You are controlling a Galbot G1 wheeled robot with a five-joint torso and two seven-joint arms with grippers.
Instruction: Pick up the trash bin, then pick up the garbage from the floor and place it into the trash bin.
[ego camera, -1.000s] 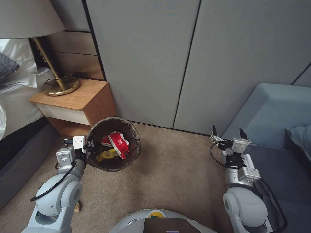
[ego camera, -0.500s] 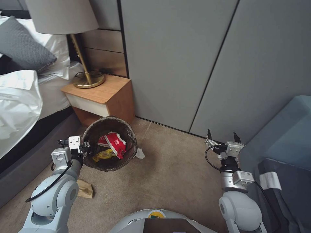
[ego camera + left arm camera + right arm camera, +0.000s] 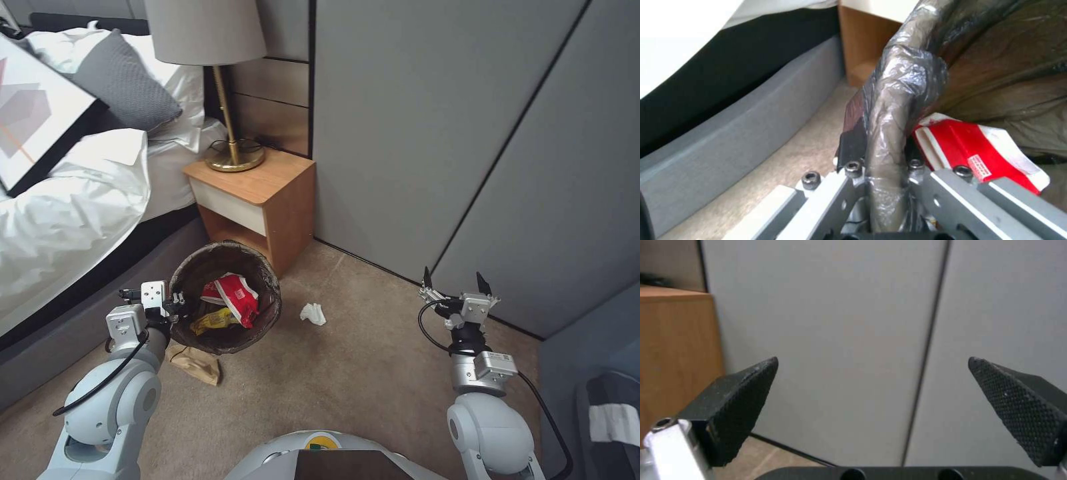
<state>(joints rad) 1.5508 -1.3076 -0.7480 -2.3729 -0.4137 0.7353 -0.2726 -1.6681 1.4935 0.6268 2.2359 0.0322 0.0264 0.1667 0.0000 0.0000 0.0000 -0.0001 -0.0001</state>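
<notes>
My left gripper is shut on the near-left rim of the trash bin, which hangs just above the carpet with its brown bag folded over the edge. In the left wrist view the fingers pinch the bagged rim. Inside the bin lie red wrappers and a yellow one. A crumpled white tissue lies on the carpet just right of the bin. A brown wrapper lies on the floor under the bin's near side. My right gripper is open at the right, holding nothing.
A wooden nightstand with a brass lamp stands behind the bin. The bed runs along the left. Grey wall panels close the back. A dark seat edge shows at the lower right. Open carpet lies in the middle.
The whole view has swung to the left, so bed and nightstand shifted rightward in the picture. The tissue and brown wrapper came into view. Both grippers keep their poses.
</notes>
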